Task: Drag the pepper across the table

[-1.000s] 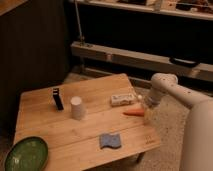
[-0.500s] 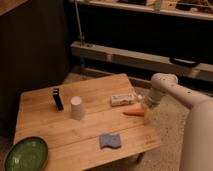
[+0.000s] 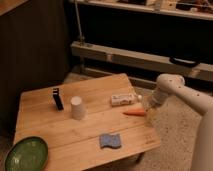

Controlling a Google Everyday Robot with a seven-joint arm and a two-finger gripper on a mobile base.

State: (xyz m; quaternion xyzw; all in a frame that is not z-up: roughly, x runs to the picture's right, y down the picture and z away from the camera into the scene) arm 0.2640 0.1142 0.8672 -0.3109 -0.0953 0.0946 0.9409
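Observation:
The pepper (image 3: pixel 134 113) is a slim orange-red tapered object lying on the table (image 3: pixel 95 127) near its right edge, with its pointed end to the left. My gripper (image 3: pixel 149 112) reaches down from the white arm (image 3: pixel 172 90) at the table's right edge and sits right at the pepper's thick right end. Whether it touches the pepper is not visible.
A white packet (image 3: pixel 122 99) lies just behind the pepper. A white cup (image 3: pixel 77 107) and a black upright block (image 3: pixel 58 99) stand at mid-left. A blue sponge (image 3: pixel 110 141) lies near the front, a green plate (image 3: pixel 25 154) at the front left corner. A metal rail (image 3: pixel 150 57) runs behind the table.

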